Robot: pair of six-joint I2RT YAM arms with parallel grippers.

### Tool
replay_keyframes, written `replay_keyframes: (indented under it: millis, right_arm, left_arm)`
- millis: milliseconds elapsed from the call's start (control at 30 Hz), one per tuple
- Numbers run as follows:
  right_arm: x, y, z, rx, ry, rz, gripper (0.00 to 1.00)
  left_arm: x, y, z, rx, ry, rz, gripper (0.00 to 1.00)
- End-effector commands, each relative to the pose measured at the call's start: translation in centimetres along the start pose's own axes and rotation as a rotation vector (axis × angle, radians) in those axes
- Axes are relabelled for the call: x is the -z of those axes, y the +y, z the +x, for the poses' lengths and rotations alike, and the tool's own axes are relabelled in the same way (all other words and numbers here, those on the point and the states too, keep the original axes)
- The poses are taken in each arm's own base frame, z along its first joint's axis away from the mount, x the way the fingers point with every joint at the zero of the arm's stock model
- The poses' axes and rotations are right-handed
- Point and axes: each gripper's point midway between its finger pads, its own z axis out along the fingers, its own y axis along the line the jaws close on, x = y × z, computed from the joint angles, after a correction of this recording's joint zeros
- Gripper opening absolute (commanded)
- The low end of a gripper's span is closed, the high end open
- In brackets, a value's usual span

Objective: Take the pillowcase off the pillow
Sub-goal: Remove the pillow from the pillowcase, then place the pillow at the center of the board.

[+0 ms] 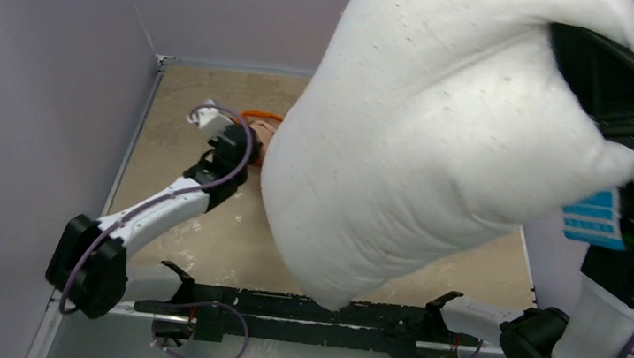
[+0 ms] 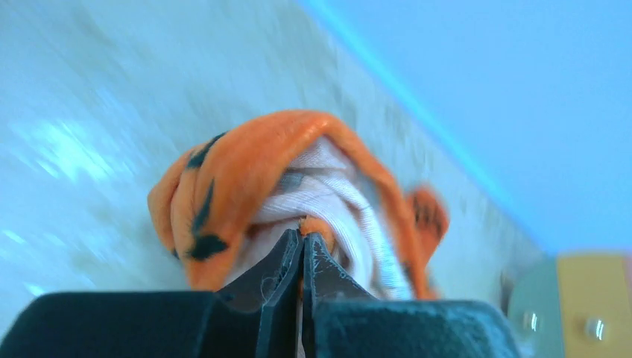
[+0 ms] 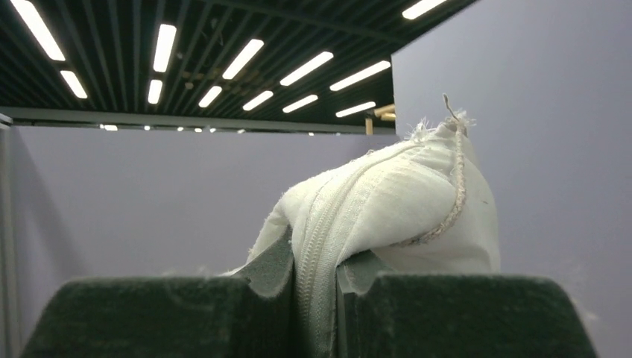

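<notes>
While my right jaws pinch only a seam corner of the pillow (image 1: pixel 424 146) high above the bench (image 1: pixel 200 238) and my left jaws clamp the pillowcase (image 2: pixel 246 171) near its far edge, that thin hold may slip and drop the pillow

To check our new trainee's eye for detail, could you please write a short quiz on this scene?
1. True or false: the left pincer is shut on the orange pillowcase.
2. The right pincer clamps: A) nothing; B) the pillow's zipped edge; C) the pillowcase.
3. Is the pillow lying flat or lifted?
Key: 1 true; 2 B; 3 lifted, hanging from the right pincer.
</notes>
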Motion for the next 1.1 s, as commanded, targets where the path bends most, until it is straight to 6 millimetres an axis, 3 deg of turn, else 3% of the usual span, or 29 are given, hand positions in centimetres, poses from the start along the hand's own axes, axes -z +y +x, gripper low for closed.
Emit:
replay_keyframes:
  millis: [0, 100, 200, 400, 567, 667, 767, 900, 967, 1067]
  right_arm:
    - [-3.7, -6.8, 5.7, 0.075, 0.025, 0.123, 0.00]
    - [-4.3, -9.2, 9.2, 0.088, 0.098, 0.168, 0.00]
    - [-4.4, -11.3, 11.3, 0.118, 0.132, 0.216, 0.00]
    - [-3.7, -14.5, 12.9, 0.174, 0.151, 0.341, 0.00]
    - [-4.0, -17.4, 17.8, 0.149, 0.228, 0.383, 0.00]
    - [-4.2, -19.7, 20.6, 0.150, 0.261, 0.427, 0.00]
    - [-4.2, -22.1, 22.1, 0.171, 0.273, 0.480, 0.00]
    - [-5.8, -22.6, 24.3, 0.111, 0.272, 0.415, 0.00]
    - [-6.8, -22.7, 25.9, 0.066, 0.273, 0.375, 0.00]
    - [-7.8, -22.8, 30.0, -0.048, 0.304, 0.304, 0.00]
  left_arm:
    - [1.5, 1.9, -11.9, -0.081, -0.131, -0.086, 0.00]
    - [4.2, 0.8, -18.7, -0.073, -0.247, -0.075, 0.00]
    - [6.8, -0.7, -23.2, -0.061, -0.332, -0.049, 0.00]
    - [10.8, -5.0, -29.8, -0.047, -0.453, 0.056, 0.00]
    - [14.0, -10.2, -35.0, -0.113, -0.506, 0.177, 0.00]
    - [16.0, -10.2, -38.9, -0.144, -0.604, 0.107, 0.00]
    - [17.9, -10.0, -41.9, -0.179, -0.674, 0.031, 0.00]
    - [20.8, -13.0, -44.3, -0.135, -0.717, 0.175, 0.00]
    - [23.4, -14.8, -46.2, -0.092, -0.746, 0.269, 0.00]
    - [26.3, -16.4, -48.4, -0.048, -0.797, 0.358, 0.00]
